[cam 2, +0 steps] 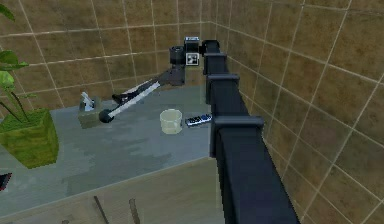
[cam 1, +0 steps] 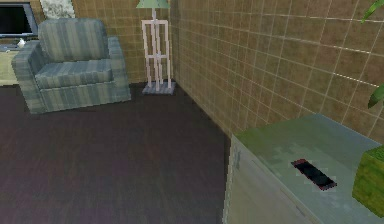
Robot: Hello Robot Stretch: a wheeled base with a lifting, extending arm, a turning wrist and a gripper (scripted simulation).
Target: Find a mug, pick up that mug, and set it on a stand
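A pale, see-through mug stands on a grey-green tabletop in the arm side view. The dark arm reaches out along the tiled wall. From its far end the gripper slants down toward the view's left, over the tabletop. Its tip lies left of the mug, close to a tissue box. I cannot tell whether the gripper holds anything. The forward view has the same grey-green cabinet top at its bottom right.
A potted plant in a green box stands at the tabletop's left. A small dark flat device lies right of the mug; a dark one lies on the cabinet. A striped armchair and floor lamp stand across dark floor.
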